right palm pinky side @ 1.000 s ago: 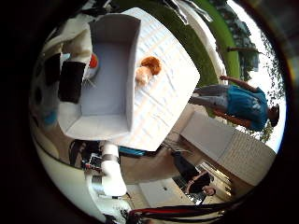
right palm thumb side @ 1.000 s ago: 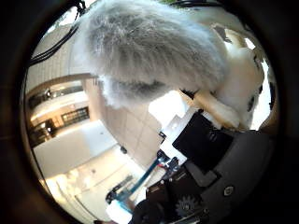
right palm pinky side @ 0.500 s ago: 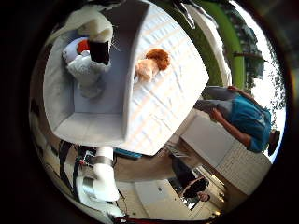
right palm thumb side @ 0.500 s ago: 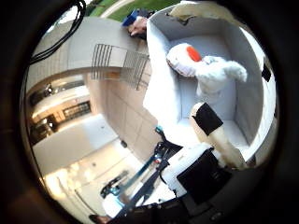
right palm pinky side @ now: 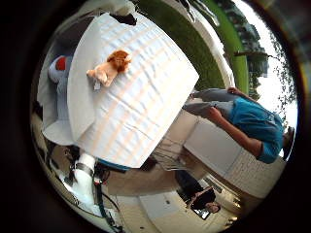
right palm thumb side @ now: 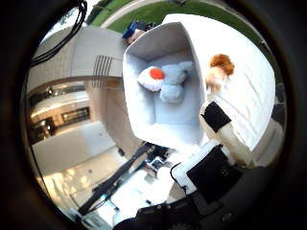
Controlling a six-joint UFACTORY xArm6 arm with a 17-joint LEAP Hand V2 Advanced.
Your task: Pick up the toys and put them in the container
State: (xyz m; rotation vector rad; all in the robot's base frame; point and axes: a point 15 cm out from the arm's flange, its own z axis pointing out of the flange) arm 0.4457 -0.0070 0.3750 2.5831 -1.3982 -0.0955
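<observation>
A grey-white plush toy with an orange-red patch lies inside the pale grey container. An orange-brown plush toy lies on the white quilted table, just outside the container's long wall. My right hand shows in the right thumb side palm view as white and black fingers reaching out, relaxed, beside the container's long wall. It holds nothing. The right little finger side palm view shows one white finger past the table's edge.
The container stands along one side of the table. Beyond the table lie pavement, a building front and a green lawn. A dark stand with legs is below the table's edge.
One second ago the grey fluffy toy filled the thumb side view, close to the palm. Now it lies in the container. The hand has moved across, so more of the table shows.
</observation>
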